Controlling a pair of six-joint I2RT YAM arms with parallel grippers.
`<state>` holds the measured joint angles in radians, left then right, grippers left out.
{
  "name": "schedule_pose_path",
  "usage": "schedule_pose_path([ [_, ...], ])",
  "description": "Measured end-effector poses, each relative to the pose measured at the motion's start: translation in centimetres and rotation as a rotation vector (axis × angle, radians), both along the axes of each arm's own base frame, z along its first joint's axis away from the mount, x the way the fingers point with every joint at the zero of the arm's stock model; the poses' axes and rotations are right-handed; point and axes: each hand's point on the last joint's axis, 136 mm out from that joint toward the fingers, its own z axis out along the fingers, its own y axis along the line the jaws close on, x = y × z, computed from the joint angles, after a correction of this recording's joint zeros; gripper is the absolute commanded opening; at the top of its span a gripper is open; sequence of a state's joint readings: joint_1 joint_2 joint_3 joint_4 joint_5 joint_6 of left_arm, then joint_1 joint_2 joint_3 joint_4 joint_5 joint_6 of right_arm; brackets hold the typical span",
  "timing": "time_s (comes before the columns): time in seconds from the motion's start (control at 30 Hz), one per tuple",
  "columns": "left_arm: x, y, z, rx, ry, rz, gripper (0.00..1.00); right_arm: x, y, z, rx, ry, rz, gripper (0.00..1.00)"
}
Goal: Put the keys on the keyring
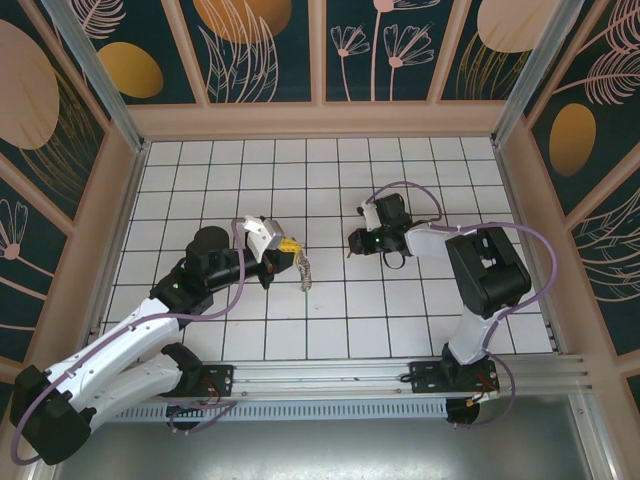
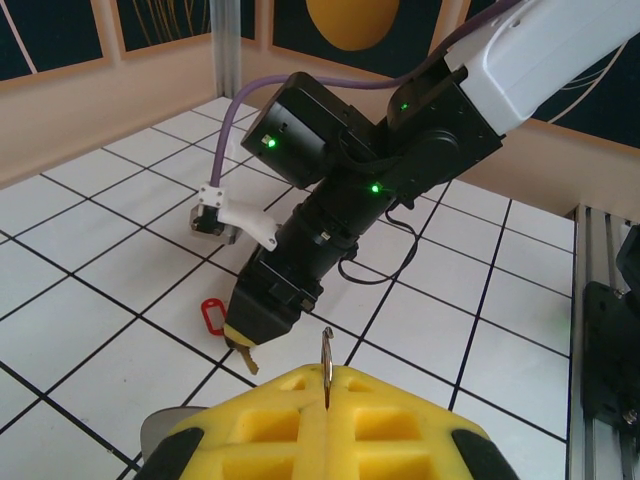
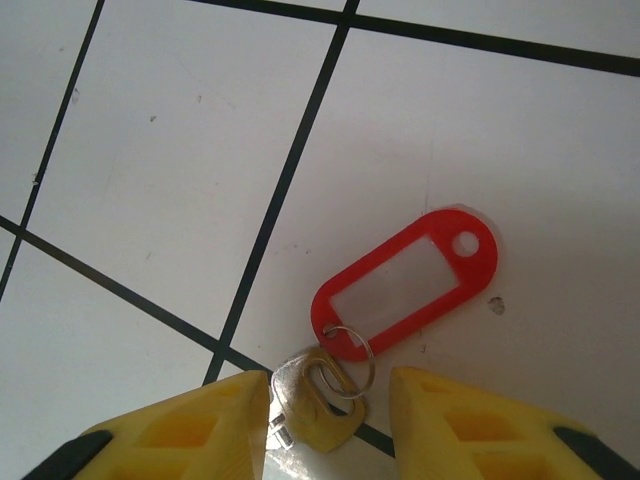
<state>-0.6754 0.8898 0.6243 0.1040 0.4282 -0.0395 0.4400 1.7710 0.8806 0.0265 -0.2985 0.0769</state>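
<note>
Where the white tiled worktop (image 1: 400, 310) shows from overhead, the left tool (image 1: 287, 245) sits just left of centre, its yellow pads (image 2: 260, 420) pressed together on the keyring (image 1: 305, 272). This has a thick grey-brown strap, and it hangs from the tool toward the tiles. In the left wrist view, a thin metal sliver of it stands up from the seam between the pads at bottom centre.

The right tool (image 1: 352, 243), just right of centre, points down at the tiles. In its own view, its yellow fingers (image 3: 200, 430) stand spread at the bottom edge, one either side of the small silvery metal key (image 3: 305, 405). The key lies flat on the worktop, with a gap to the right-hand finger. A small split ring (image 3: 350, 350) links it to a red plastic tag (image 3: 405, 285) lying toward mid-frame.
</note>
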Motion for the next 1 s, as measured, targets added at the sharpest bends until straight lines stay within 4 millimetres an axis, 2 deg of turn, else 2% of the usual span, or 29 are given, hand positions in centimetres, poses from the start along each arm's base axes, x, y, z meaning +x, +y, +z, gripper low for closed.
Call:
schedule_pose_path([
  [0.5, 0.0, 0.0, 0.0, 0.000, 0.000, 0.000, 0.00, 0.6, 0.4, -0.3, 0.009, -0.008, 0.003, 0.25],
  [0.83, 0.1, -0.1, -0.2, 0.003, 0.004, 0.000, 0.00, 1.2, 0.7, -0.3, 0.027, -0.027, -0.001, 0.06],
  [1.0, 0.2, -0.2, -0.6, 0.011, 0.014, 0.000, 0.00, 1.4, 1.0, 0.1, 0.039, -0.041, 0.006, 0.00],
])
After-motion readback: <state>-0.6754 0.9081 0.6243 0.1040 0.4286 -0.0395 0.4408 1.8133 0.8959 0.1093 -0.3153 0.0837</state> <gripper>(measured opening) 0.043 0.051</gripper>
